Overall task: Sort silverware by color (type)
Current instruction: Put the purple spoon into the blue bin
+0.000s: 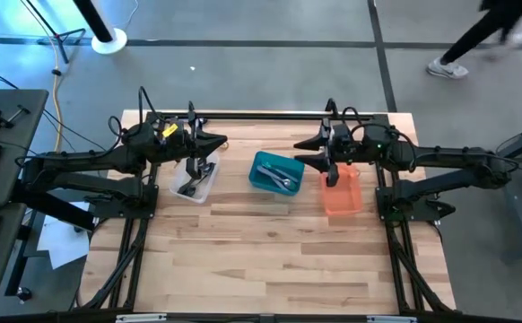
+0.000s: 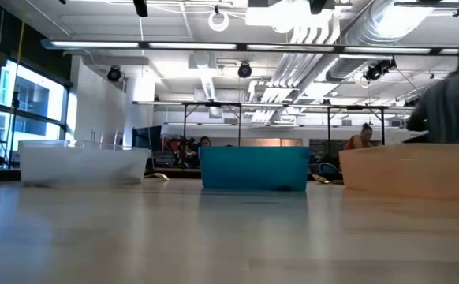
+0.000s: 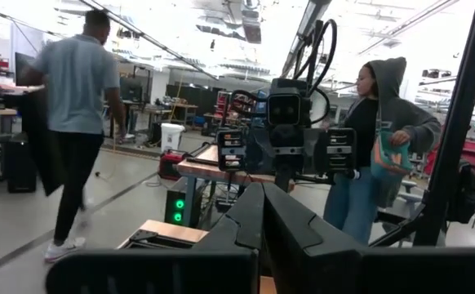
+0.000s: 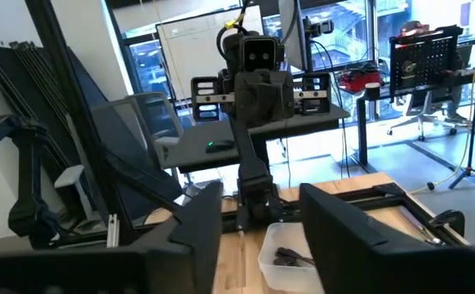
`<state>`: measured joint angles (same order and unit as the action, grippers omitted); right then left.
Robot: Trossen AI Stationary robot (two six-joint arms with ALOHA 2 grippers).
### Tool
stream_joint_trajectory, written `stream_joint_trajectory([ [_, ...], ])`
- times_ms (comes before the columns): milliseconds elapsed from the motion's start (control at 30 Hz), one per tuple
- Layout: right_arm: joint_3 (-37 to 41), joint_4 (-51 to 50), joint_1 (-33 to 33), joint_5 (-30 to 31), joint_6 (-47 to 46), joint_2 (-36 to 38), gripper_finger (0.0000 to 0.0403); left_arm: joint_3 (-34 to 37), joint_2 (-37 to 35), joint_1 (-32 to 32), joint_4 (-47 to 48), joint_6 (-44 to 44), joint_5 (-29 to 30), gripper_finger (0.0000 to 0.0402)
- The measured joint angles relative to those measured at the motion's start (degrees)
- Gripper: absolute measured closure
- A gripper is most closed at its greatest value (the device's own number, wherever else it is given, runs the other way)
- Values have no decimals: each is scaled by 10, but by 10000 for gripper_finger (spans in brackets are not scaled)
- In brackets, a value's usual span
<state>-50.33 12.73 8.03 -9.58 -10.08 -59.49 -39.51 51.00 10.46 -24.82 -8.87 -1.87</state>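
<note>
Teal bin [image 1: 276, 173] as landmark: silver utensils [image 1: 279, 178] inside, lying slantwise. Right hand [image 1: 302, 153] just beside bin, fingers parted, empty, nearer. Left hand [image 1: 221, 141] closed, empty, beyond clear bin [image 1: 195, 178].

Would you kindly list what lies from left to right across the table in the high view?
Left end effector → clear bin holding dark utensils → teal bin holding silver utensils → orange bin, with the right end effector above its left edge.

bin walls [image 2: 253, 167] hide the silverware in the low view.
</note>
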Motion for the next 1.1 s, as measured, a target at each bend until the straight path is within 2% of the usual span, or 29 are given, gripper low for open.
stream_joint_trajectory([
  [333,0,0,0,0,26,-1,393,0,0,0,1,0,0,402],
  [933,0,0,0,0,40,-1,402,0,0,0,2,1,0,402],
  [1100,0,-1,0,-20,66,-1,402,0,0,0,2,1,0,402],
])
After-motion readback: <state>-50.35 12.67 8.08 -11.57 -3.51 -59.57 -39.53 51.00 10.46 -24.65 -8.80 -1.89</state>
